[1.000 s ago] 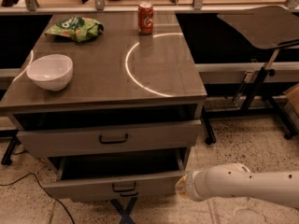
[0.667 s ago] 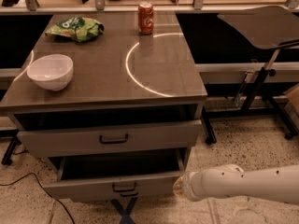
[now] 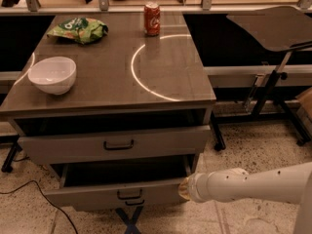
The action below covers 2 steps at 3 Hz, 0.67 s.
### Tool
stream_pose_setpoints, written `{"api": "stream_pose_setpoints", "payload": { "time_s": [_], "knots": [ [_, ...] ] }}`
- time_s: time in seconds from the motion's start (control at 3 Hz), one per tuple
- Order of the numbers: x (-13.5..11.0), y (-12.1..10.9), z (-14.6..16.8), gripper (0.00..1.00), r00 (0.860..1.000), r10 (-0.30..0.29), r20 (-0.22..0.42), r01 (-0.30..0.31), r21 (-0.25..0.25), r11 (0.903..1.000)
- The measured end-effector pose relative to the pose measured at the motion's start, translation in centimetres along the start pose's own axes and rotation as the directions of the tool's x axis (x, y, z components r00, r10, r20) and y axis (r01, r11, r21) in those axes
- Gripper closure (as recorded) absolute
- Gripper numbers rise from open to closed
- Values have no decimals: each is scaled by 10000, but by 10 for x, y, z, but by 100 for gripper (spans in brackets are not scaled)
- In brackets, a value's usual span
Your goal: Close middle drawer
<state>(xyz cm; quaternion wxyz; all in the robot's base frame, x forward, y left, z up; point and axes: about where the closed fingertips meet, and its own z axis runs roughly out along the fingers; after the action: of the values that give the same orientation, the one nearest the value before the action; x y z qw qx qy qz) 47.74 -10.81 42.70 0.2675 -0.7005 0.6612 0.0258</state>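
- Leftward by a small step: your gripper [image 3: 184,188], low on the right, has crept in until its tip sits against the right end of the drawer front. Whether it is wide or narrow, you cannot tell.
- Your target, the middle drawer [image 3: 87,197], has not moved. It is still pulled out, its dark box open behind the front.
- Judge that as contact made with the push not yet begun, so almost all the closing is left.
- You are pressing well right of the black handle [image 3: 129,194], so an off-centre shove may skew the drawer. Push straight back.
- Just above, the upper drawer [image 3: 73,147] also stands slightly out. Leave it alone.
- Farther back on the cabinet top [image 3: 107,82], the white bowl [image 3: 52,74], green snack bag [image 3: 78,29] and red can [image 3: 152,19] sit unchanged.
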Motion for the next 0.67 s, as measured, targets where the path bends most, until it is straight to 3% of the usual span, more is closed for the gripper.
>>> {"api": "stream_pose_setpoints", "payload": {
  "time_s": [0.67],
  "knots": [
    [-19,-44,12,100,9995,-124,304,101,748,9971]
  ]
}}
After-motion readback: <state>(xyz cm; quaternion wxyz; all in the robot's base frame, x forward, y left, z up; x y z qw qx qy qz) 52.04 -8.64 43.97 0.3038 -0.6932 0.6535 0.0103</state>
